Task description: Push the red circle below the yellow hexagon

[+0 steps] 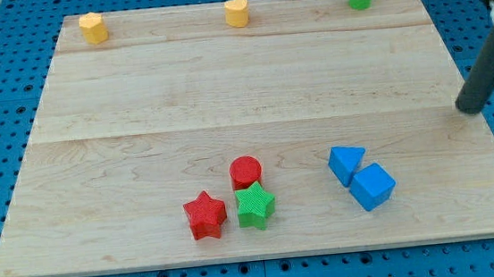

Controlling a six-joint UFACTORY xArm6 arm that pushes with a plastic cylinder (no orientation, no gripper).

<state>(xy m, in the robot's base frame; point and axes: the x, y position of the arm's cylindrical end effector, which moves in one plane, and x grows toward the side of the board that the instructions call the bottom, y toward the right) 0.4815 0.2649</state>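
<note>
Two red blocks, circle (245,170) and star (205,216); two yellow, two green, two blue. My tip (469,108) rests at the tabletop's (225,95) right edge, rod upright, no jaws, holding nothing.

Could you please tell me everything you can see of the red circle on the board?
The red circle is a short, upright red cylinder with a flat round top, plastic-looking. It stands on the wooden board, low and near the middle. The green star sits directly below, touching or nearly so; the red star lies lower left. My tip is far right.
</note>
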